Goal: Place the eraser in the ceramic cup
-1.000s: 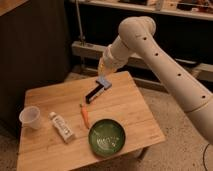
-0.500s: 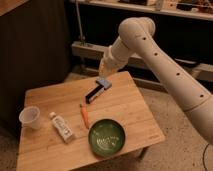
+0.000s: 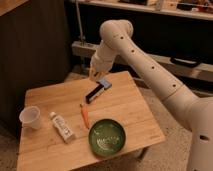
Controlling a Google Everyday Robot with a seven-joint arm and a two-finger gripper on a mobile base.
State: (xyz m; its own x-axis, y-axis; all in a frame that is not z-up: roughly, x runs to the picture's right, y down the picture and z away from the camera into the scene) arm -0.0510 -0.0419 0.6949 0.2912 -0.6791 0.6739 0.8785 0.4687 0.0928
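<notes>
Print on the white tube (image 3: 62, 127) near the front-left of the wooden bench (image 3: 127, 107) cannot be read. The small, elongated black rectangular eraser (image 3: 93, 94) lies flat near the far edge, just beside a flat blue-grey block (image 3: 104, 83). The whitish tapered ceramic cup (image 3: 30, 118) stands upright at the left edge. The gripper (image 3: 96, 75) is held over the far edge; it is slightly open.

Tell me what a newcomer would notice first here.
The big white arm reaches in from the picture's right, its tool hanging over the far edge of the wooden table, close by the black eraser. Next come the green bowl near the front edge and the ceramic cup alone at the left.
</notes>
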